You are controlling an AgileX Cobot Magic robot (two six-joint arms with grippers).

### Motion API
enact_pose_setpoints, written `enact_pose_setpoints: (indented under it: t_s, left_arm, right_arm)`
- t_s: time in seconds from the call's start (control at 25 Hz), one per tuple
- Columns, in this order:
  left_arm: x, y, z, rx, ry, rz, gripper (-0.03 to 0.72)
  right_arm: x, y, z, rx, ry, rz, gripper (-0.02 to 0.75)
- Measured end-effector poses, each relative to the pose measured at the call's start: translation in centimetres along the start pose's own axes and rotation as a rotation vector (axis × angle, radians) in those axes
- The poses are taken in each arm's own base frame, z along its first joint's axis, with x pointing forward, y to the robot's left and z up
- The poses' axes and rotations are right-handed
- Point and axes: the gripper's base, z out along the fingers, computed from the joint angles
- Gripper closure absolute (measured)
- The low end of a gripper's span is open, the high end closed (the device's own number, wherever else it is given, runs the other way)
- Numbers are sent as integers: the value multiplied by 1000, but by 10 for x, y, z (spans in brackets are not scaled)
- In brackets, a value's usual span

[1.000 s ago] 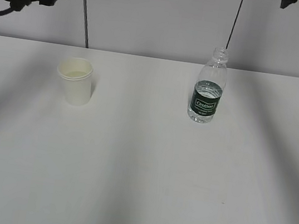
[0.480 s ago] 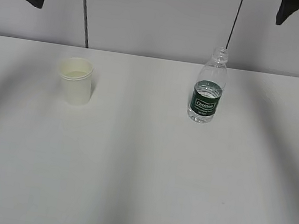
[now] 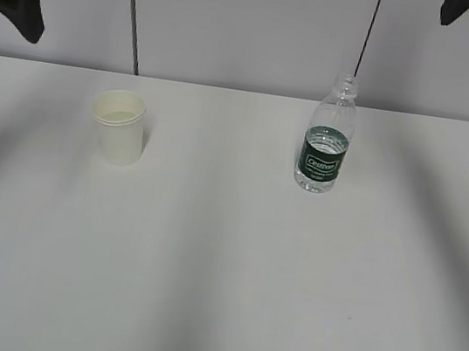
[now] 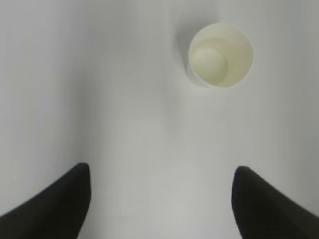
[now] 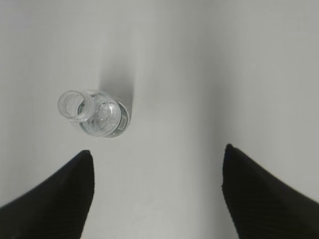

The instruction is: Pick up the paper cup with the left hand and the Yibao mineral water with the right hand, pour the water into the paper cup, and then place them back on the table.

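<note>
The white paper cup [image 3: 119, 126] stands upright on the white table [image 3: 220, 270] at the left, with water inside; the left wrist view shows it from above [image 4: 220, 55]. The capless Yibao mineral water bottle [image 3: 326, 136] with its green label stands upright at the right, partly full; the right wrist view shows it from above [image 5: 97, 113]. My left gripper [image 4: 162, 172] is open and empty, high above the table, the cup ahead to its right. My right gripper [image 5: 157, 154] is open and empty, high up, the bottle ahead to its left. In the exterior view both grippers show only as dark shapes at the top corners.
A grey wall with two dark vertical seams [image 3: 134, 10] stands behind the table's far edge. Soft arm shadows lie across the tabletop.
The left arm's dark shape has moved left and down toward the top left corner of the exterior view. The right arm's tips have shifted slightly. Cup and bottle have not moved.
</note>
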Motion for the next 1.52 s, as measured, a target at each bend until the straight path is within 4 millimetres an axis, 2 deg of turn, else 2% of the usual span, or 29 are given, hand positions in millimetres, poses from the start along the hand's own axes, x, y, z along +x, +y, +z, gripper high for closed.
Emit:
enact_pose_setpoints:
  t_s: [0.16, 0.2, 0.28, 0.32, 0.36, 0.48, 0.52, 0.68, 0.76, 0.8, 0.92, 1.08, 1.12, 1.32, 1.4, 1.44, 1.48, 1.52]
  left_arm:
    - [7, 0, 0, 5, 83, -7, 165]
    - [9, -1, 0, 7, 99, -8, 165]
    - [10, -1, 0, 9, 111, -9, 165]
    - [10, -1, -1, 9, 112, -10, 165]
    - [10, -1, -1, 10, 114, -10, 165]
    - [10, -1, -4, 16, 107, -12, 166]
    - [11, -1, -6, 16, 101, -13, 166]
    - [13, 0, -21, 21, 65, -15, 167]
    - [18, 1, -30, 24, 46, -18, 167]
    - [23, 2, -32, 24, 49, -20, 167]
    - [43, 4, -41, 24, 55, -23, 167]
    - [75, 8, -54, 23, 59, -23, 168]
    - [82, 9, -57, 23, 57, -23, 168]
    - [119, 14, -73, 27, 29, -24, 168]
    - [133, 16, -80, 28, 10, -25, 168]
    - [140, 17, -84, 29, -3, -26, 168]
    - [147, 18, -88, 31, -19, -27, 168]
    - [153, 18, -91, 32, -30, -27, 168]
  right_arm:
    - [16, -2, -13, -6, 14, -4, 152]
    - [24, -3, -22, -7, 11, -8, 152]
    - [24, -3, -22, -7, 11, -8, 152]
    - [38, -5, -34, -8, 12, -10, 152]
    - [45, -6, -38, -7, 19, -10, 152]
    - [45, -6, -38, -7, 19, -10, 152]
    - [70, -9, -48, -5, 41, -10, 152]
    - [85, -11, -44, -7, 81, -8, 153]
    - [85, -11, -44, -7, 81, -8, 153]
    - [97, -12, -46, -11, 97, -6, 152]
    - [106, -13, -52, -11, 95, -6, 153]
    - [106, -13, -52, -11, 95, -6, 153]
    - [133, -17, -67, -13, 85, -22, 152]
    - [161, -21, -85, -17, 51, -25, 152]
    - [169, -22, -89, -18, 42, -25, 152]
    - [172, -22, -85, -16, 61, -26, 152]
    - [187, -24, -97, -25, 24, -23, 153]
    - [192, -25, -100, -26, 15, -23, 153]
